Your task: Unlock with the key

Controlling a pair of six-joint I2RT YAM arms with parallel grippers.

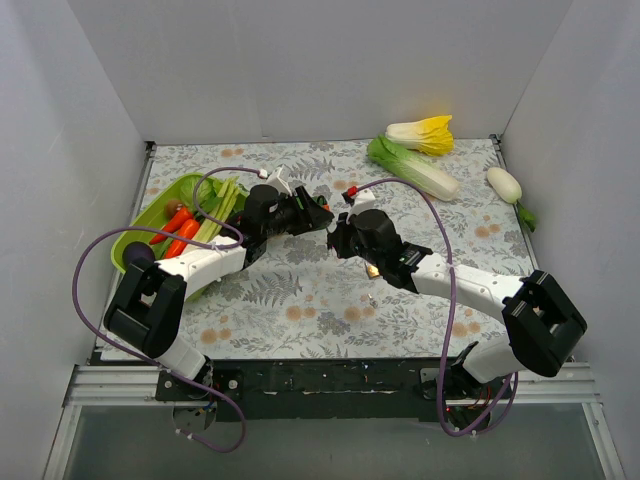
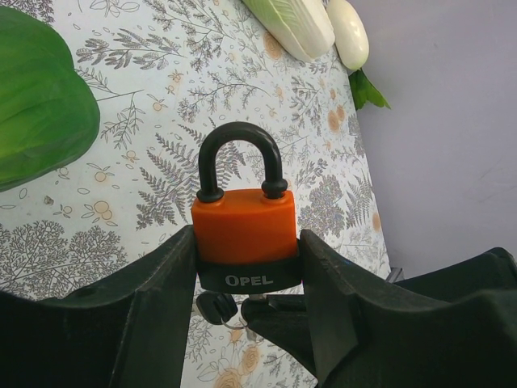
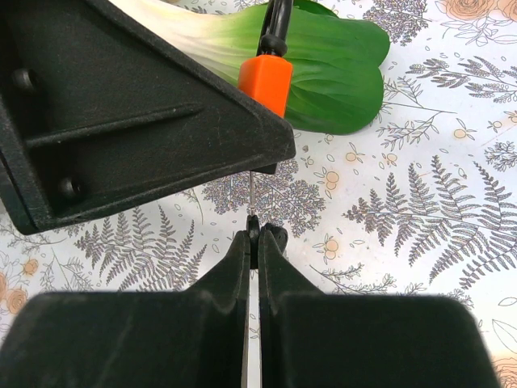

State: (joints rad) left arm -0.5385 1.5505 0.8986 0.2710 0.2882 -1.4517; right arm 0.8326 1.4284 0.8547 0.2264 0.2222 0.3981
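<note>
**L claw**: I am gripping the padlock by its lower body, one finger on each side, jaws standing part-way apart at its width. I am holding it up clear of the patterned cloth, approx. mid-table, w/ the shackle pointing away from my wrist. Both shackle legs are sitting down in the orange body, i.e. lock closed.

**R claw**: I am pinching the key w/ jaws all but together, blade pointing up at the padlock's underside. The blade tip is disappearing behind my L finger, so I can't tell whether it is in the keyhole.

The two claws are meeting just beside each other. A green leafy veg is lying on the cloth beyond.
</note>
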